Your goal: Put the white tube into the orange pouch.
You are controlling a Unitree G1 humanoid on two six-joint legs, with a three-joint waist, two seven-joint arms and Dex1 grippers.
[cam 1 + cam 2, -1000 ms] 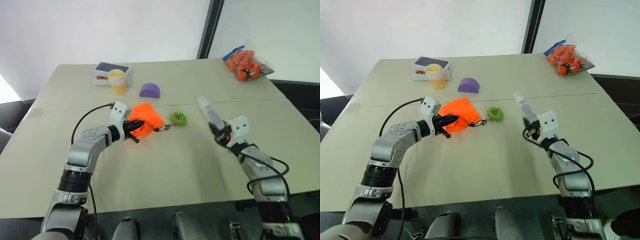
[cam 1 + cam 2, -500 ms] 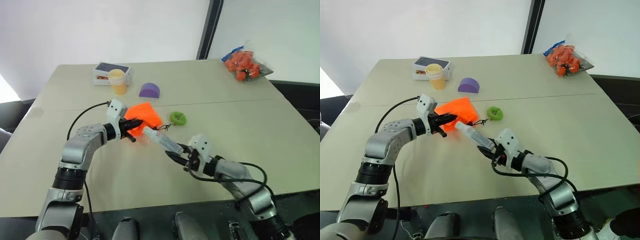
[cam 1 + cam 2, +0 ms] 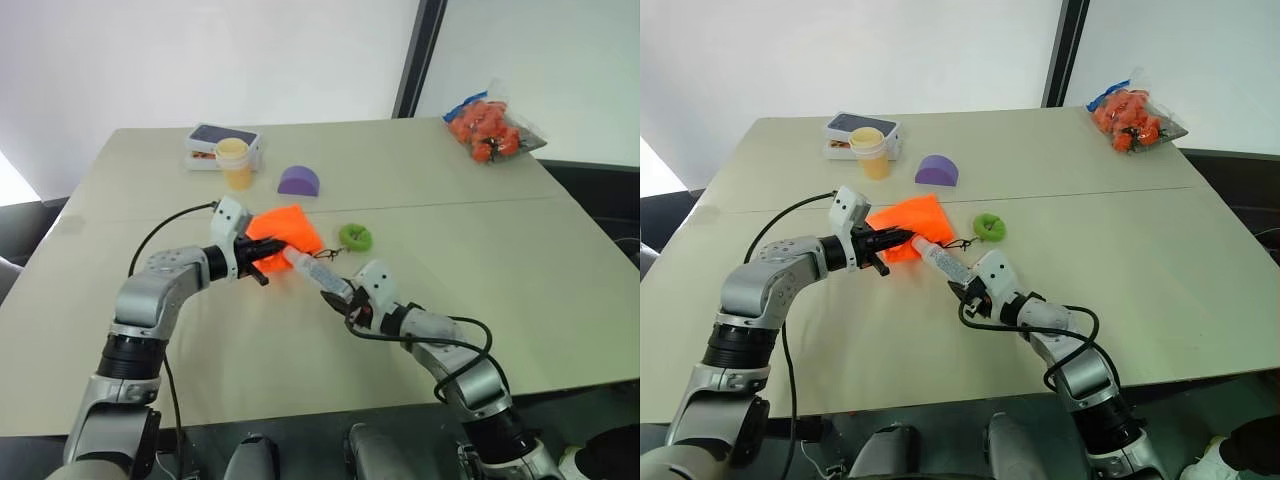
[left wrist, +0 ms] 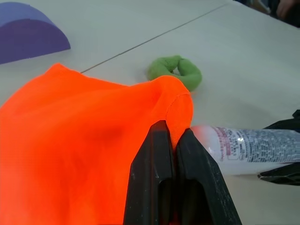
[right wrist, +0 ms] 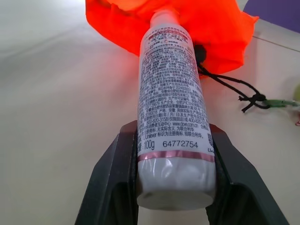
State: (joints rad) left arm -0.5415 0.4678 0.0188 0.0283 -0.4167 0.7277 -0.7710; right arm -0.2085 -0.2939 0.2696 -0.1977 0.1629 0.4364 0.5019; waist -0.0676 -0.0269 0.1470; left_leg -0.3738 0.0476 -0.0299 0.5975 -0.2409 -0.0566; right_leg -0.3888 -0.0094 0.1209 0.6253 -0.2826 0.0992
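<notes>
While the left gripper [image 4: 169, 140] pinches the pouch [image 3: 285, 228] edge up near the table's [image 3: 560, 260] middle, the right gripper [image 5: 173, 150] clamps the tube [image 5: 171, 89], cap end at the opening (maybe just inside, can't tell). Grab's done, pushing it in and letting go is left.

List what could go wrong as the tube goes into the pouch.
1. The left gripper pinches one thin edge of the pouch. The tube may push that fabric out of the fingers.
2. The tube's tip meets the pouch at its edge, and no clear opening shows there. It may slide under or past the pouch instead of going in.
3. The right gripper holds the tube by its far end, so a sideways push could tilt it.
</notes>
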